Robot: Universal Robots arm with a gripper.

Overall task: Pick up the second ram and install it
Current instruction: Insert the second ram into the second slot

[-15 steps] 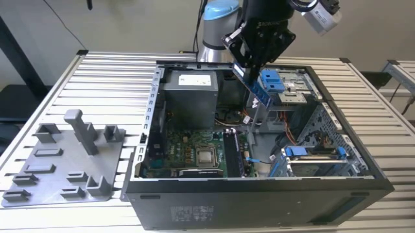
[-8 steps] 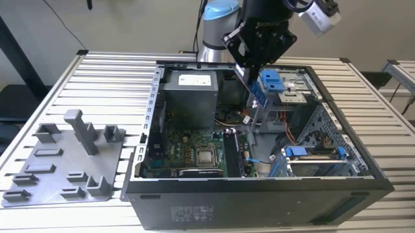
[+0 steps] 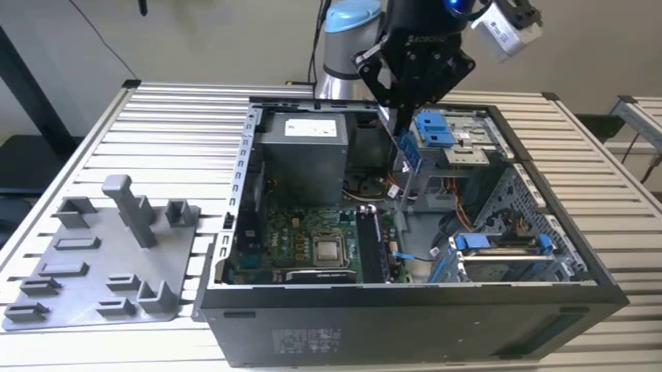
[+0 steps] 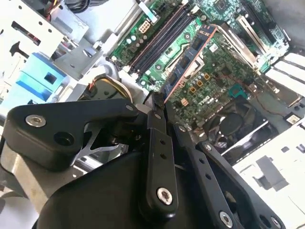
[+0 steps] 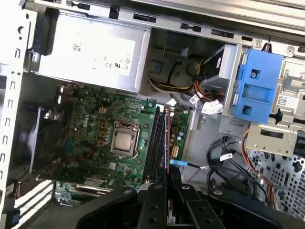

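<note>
Your gripper (image 3: 398, 116) is clamped on the second ram (image 3: 404, 149), which hangs long axis level above the open case (image 3: 414, 310), with the memory slots (image 3: 370, 244) toward six o'clock of it in the exterior view.

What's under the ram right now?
The gripper holds the ram above the open case. Under it, in the first wrist view, lie the motherboard and its black slots. The ram's edge hides the strip right below it.
</note>
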